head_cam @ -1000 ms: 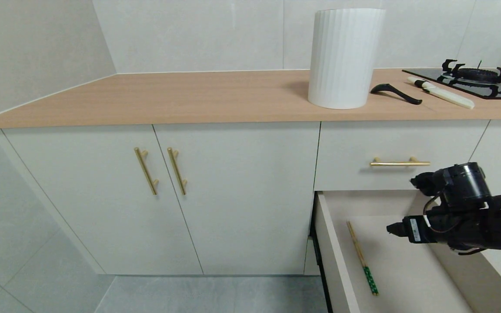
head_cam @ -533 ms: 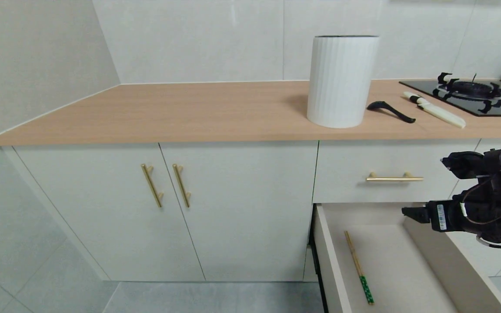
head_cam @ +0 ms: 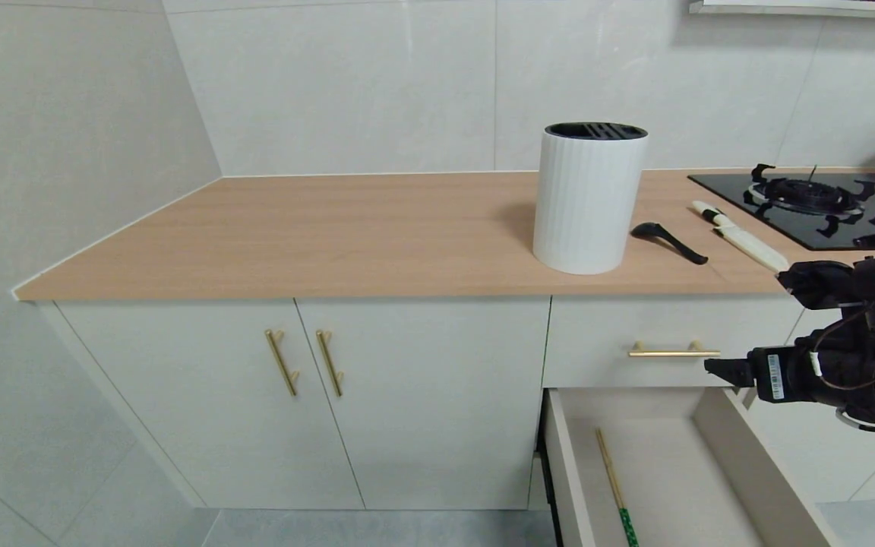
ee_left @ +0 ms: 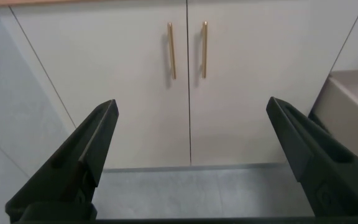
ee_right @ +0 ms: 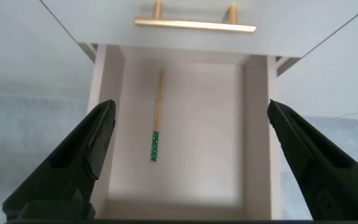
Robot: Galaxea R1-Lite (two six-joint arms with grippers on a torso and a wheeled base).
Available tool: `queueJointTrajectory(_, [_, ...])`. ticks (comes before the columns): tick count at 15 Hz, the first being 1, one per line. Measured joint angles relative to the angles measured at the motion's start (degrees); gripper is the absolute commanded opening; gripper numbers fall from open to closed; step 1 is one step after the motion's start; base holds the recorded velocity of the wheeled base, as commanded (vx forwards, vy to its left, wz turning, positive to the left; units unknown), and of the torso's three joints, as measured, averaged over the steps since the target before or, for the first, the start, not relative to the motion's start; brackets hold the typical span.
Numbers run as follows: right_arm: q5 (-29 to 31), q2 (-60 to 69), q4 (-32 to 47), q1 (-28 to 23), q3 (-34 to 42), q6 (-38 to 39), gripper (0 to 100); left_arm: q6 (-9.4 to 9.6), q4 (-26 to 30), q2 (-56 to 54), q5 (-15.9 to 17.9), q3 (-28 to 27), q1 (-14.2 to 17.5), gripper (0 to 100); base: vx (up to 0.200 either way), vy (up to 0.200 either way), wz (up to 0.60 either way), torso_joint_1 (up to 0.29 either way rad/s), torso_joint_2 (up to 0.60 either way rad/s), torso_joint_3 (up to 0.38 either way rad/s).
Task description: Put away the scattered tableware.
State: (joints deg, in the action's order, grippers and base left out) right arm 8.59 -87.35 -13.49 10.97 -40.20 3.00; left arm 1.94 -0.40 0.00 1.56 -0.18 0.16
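A wooden chopstick with a green end (head_cam: 611,480) lies inside the open lower drawer (head_cam: 560,456); I also see the chopstick (ee_right: 156,118) from above. My right gripper (head_cam: 758,325) hangs open and empty above the drawer's right side, level with the upper drawer front. On the counter a black spoon (head_cam: 669,241) and a cream-handled knife (head_cam: 741,245) lie right of a white ribbed holder (head_cam: 589,199). My left gripper (ee_left: 190,106) is open and empty, low in front of the double cabinet doors (ee_left: 188,81).
A black gas hob (head_cam: 810,205) sits at the counter's far right. The upper drawer is closed, with a gold handle (head_cam: 673,352). The double doors carry two gold handles (head_cam: 304,362). The counter (head_cam: 346,235) left of the holder is bare.
The head camera has risen, so the whole scene sits lower in the picture. My right gripper has lifted out from over the drawer floor, up toward the upper drawer front.
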Motion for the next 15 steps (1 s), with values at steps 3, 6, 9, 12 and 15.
queueJointTrajectory(3, [0.0, -0.1, 0.0, 0.0, 0.0, 0.0, 100, 0.0, 0.0, 0.0, 0.0, 0.0, 0.0, 100, 0.0, 0.0, 0.0, 0.178, -0.48, -0.312])
queueJointTrajectory(6, [0.0, -0.5, -0.2, 0.0, 0.0, 0.0, 100, -0.02, 0.0, 0.0, 0.0, 0.0, 0.0, 100, 0.0, 0.0, 0.0, 0.198, -0.49, -0.307])
queueJointTrajectory(9, [-0.1, -1.0, -0.4, -0.1, -0.5, -0.1, 100, 0.0, 0.0, 0.0, 0.0, 0.0, 0.0, 100, 0.0, 0.0, 0.0, 0.204, -0.48, -0.29])
queueJointTrajectory(12, [-1.2, -2.8, -0.4, -1.3, -3.1, -2.4, 100, 0.0, 0.0, 0.0, 0.0, 0.0, 0.0, 100, 0.0, 0.0, 0.0, 0.064, -0.16, -0.085])
queueJointTrajectory(15, [-8.1, -8.3, -0.4, -5.2, -11.3, -5.8, 100, 0.0, 0.0, 0.0, 0.0, 0.0, 0.0, 100, 0.0, 0.0, 0.0, 0.0, 0.0, 0.0])
